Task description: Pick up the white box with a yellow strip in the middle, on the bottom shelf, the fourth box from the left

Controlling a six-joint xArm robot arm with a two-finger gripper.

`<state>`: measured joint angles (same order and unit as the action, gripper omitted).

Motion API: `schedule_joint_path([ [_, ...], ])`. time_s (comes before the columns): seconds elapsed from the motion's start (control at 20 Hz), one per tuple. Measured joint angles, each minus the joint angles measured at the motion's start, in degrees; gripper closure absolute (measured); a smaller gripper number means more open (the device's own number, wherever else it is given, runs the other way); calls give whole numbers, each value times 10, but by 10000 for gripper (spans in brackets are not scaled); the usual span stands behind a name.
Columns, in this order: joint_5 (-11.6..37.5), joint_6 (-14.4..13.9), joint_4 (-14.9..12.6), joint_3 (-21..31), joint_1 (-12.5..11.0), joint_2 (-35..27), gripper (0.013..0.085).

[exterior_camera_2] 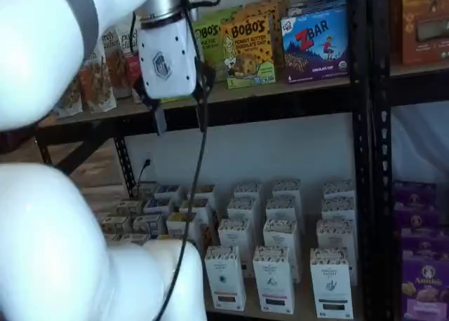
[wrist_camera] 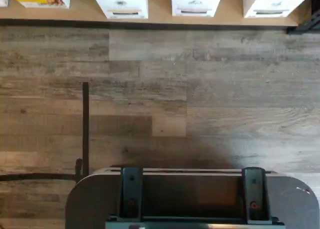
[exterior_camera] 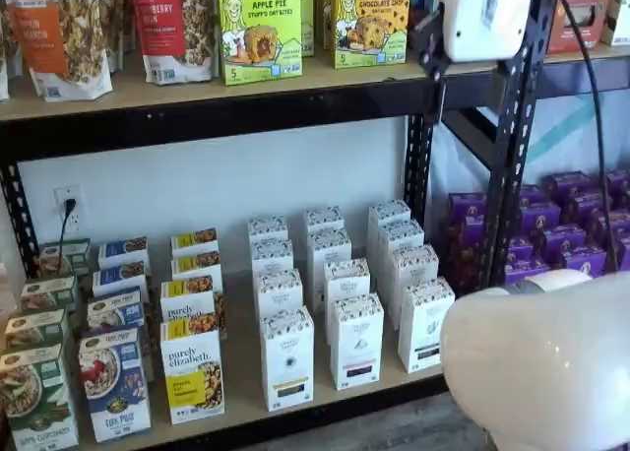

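My hand [exterior_camera_2: 179, 111] hangs spread wide up by the higher shelf, well apart from the white box [exterior_camera: 287, 357] at the bottom shelf's [exterior_camera: 325, 407] front edge, so I judge I could grab a lookalike neighbour [exterior_camera: 356, 340] just beside it.

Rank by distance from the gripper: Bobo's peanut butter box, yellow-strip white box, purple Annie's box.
From the open gripper, in a shelf view:
1. Bobo's peanut butter box, up high, alongside.
2. white box, low, front row.
3. purple Annie's box, neighbouring rack.
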<state>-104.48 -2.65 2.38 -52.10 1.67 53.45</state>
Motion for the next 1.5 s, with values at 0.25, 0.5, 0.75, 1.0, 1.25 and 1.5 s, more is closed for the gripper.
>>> schedule_joint_path([
  [0.25, 61, -18, -8, 68, 21, 15, 130],
  [0.5, 109, -24, -4, 116, 27, 19, 130],
  [0.75, 147, -32, -6, 151, 36, 14, 130],
  [1.0, 199, -32, 4, 192, 38, 8, 130],
  [1.25, 266, -35, 6, 239, 44, 3, 130],
  [1.5, 353, -33, 13, 293, 49, -12, 130],
])
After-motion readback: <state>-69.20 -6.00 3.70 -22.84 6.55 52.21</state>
